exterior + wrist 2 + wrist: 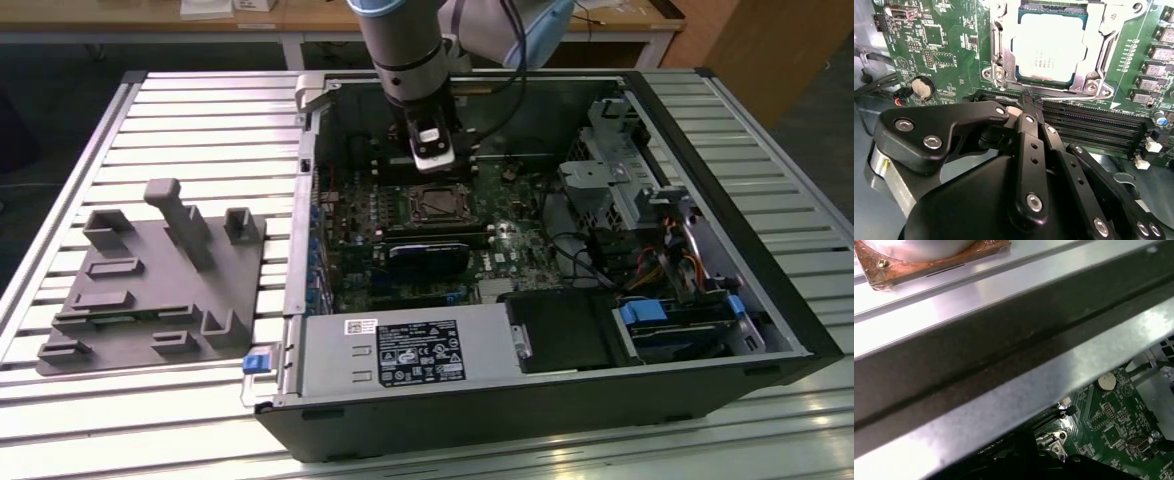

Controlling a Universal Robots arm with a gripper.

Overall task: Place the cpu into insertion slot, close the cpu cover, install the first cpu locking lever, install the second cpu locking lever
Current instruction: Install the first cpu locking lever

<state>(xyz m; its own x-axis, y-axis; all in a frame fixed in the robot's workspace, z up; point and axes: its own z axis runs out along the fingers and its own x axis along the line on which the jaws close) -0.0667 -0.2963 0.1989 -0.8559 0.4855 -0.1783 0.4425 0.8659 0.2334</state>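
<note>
In the second wrist view the cpu [1048,49], a pale silvery square, lies in the insertion slot [1090,86] on the green motherboard. The cpu cover [1000,50], a silvery frame, lies flat around it. My gripper [1031,101] hovers just off the slot's edge, over the long black memory slots. Its black fingertips are pressed together with nothing between them. In the exterior view the gripper [442,166] hangs inside the open computer case, just behind the insertion slot [434,204]. I cannot make out how the locking levers stand.
A grey fixture plate [147,280] lies on the slatted table at the exterior view's left. Inside the case are a black card [427,255], the power supply [400,355] and drive bays [667,320]. The case's metal rim [1019,400] crosses the first wrist view.
</note>
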